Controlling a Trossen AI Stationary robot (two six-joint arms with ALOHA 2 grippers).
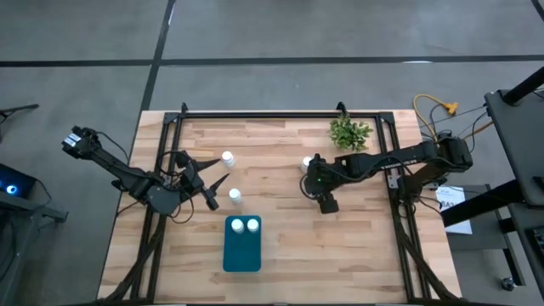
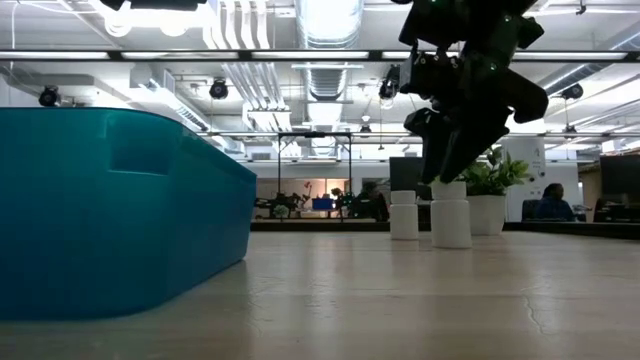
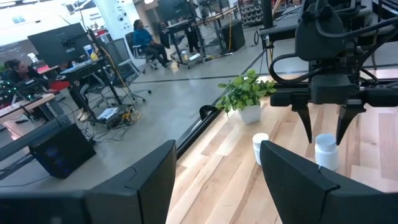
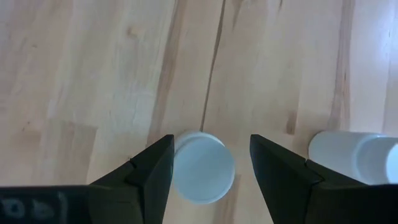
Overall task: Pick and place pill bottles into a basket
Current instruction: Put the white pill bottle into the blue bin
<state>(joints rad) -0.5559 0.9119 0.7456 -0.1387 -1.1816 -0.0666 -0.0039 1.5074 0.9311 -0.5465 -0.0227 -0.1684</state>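
Straddling bottle: I see the right gripper [image 4: 211, 163] hanging over one pill bottle [image 4: 202, 166], fingers spread either side of its cap, not gripping
Hidden: that bottle is under the arm in the high view; its neighbour [image 4: 354, 157] is cut off
Basket [image 1: 242, 254]: two bottles [image 1: 244, 225] inside
Left gripper [image 1: 212, 189]: released, near two loose bottles [image 1: 235, 196]

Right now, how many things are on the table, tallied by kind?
Pill bottles: 6
Basket: 1
Potted plant: 1
Total: 8
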